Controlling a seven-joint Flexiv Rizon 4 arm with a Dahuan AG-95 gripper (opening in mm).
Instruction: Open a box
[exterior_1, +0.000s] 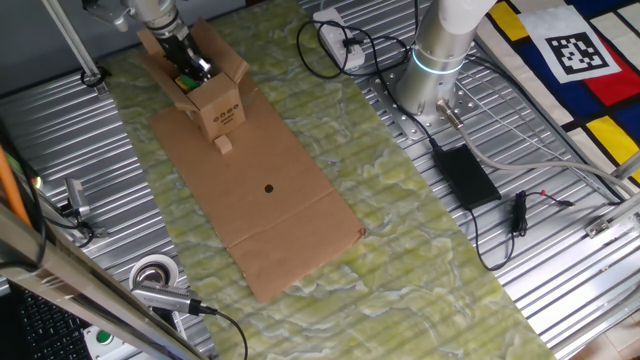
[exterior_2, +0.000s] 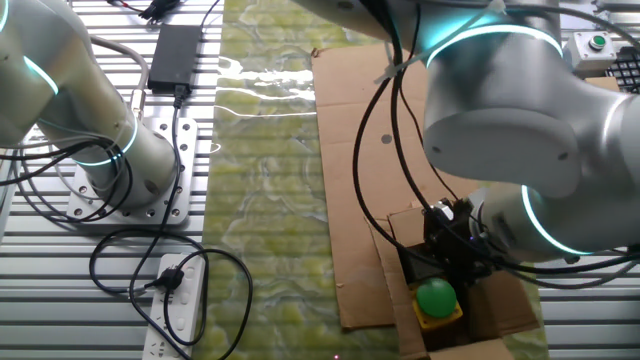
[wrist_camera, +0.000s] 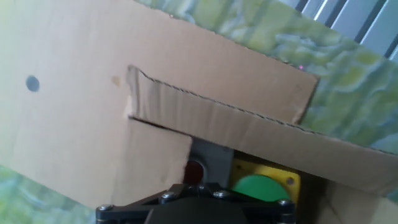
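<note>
The box (exterior_1: 218, 103) is a small brown carton with dark marks on its side. It stands at the far end of a flat cardboard sheet (exterior_1: 270, 200) with its top flaps spread open. My gripper (exterior_1: 190, 64) is over the open top, its tips down between the flaps. In the other fixed view the gripper (exterior_2: 447, 240) is at the box (exterior_2: 490, 310), beside a green button on a yellow base (exterior_2: 437, 298) inside. The hand view shows one flap (wrist_camera: 217, 109), the green button (wrist_camera: 258, 186), and my gripper (wrist_camera: 193, 188) with its jaw blocks meeting, holding nothing.
A tiny cardboard block (exterior_1: 224, 145) lies against the box's front. A white power strip (exterior_1: 335, 38) and cables, a black adapter (exterior_1: 463, 172), the arm's base (exterior_1: 430, 75) and a tape roll (exterior_1: 155, 272) lie around the green mat. A second arm base (exterior_2: 110, 150) stands left.
</note>
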